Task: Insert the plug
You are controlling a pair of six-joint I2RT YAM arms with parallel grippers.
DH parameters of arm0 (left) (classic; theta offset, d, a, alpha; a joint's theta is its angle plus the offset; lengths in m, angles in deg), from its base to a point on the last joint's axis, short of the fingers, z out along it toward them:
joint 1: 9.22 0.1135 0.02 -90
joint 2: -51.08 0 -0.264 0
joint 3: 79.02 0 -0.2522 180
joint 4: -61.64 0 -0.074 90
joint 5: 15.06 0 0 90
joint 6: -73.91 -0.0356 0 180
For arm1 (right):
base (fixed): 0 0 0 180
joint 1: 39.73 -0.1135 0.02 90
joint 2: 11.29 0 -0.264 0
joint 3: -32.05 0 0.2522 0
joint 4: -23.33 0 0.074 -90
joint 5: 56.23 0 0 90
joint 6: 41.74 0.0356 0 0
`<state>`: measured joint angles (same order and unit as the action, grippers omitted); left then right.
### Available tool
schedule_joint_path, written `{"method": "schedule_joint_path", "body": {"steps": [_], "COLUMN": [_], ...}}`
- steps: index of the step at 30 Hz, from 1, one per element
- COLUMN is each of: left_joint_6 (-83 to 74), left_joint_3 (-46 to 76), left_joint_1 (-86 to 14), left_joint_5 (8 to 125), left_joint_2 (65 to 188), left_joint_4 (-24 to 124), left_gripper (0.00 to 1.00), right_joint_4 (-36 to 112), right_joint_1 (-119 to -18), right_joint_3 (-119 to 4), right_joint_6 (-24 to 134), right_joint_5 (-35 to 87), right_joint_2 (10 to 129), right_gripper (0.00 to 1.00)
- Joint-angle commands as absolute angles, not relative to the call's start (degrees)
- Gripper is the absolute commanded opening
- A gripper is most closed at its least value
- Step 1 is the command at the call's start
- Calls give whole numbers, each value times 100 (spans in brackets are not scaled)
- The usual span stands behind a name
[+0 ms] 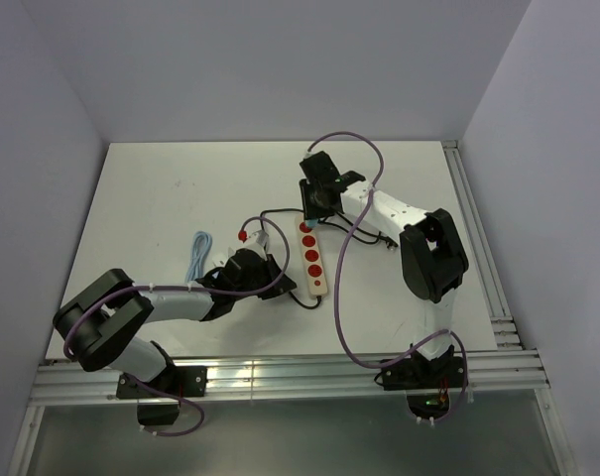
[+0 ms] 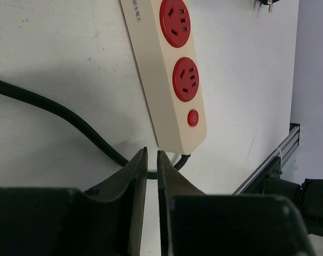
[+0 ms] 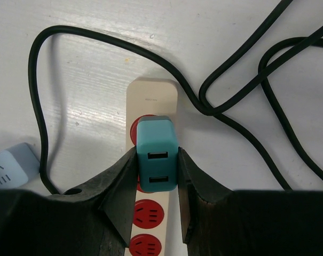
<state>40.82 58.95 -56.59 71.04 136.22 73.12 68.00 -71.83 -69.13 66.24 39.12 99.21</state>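
- The tabletop (image 1: 161,198) looks smooth, and the power strip (image 3: 150,98) lies loose on it. An off-centre push could slide or tip the strip instead of seating anything.
- The strip's black cord (image 3: 38,106) loops close round its far end. If either arm snags it, I judge the strip could be pulled askew.
- The right tool (image 3: 157,160) grips the teal plug (image 3: 157,141) by its two sides, over the strip's end socket. The prongs are hidden, so whether they line up with the slots cannot be told. If they do not, they would jam on the red face.
- Held only on two smooth sides, the plug may twist in that grip under pressing load.
- The left tool (image 2: 151,154) is all but closed with nothing visible between its tips, and sits by the strip's cord end. It does not appear to brace the strip.
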Motion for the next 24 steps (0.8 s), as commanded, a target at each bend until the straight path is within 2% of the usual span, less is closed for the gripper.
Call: {"method": "schedule_joint_path", "body": {"steps": [1,16,24], "left_joint_6": [4104,4052,4060], "left_joint_3": [5884,5778,5787], "left_joint_1": [-5633,-5571,-5571], "left_joint_5": [7001,6914,6887], "left_joint_2": [13607,13712,13712], "left_joint_4": [7504,7495,7522], "left_gripper": [18,18,18], "right_joint_4": [6732,6380,6794], "right_joint_1": [-7181,-7225,-7234], "right_joint_3": [-6829,-6485,-6846], "right_joint_6": [6785,6882,6935], "right_joint_5": [3835,4203,4081], "right_joint_2": [9726,9058,9444], "right_gripper": [0,0,0]}}
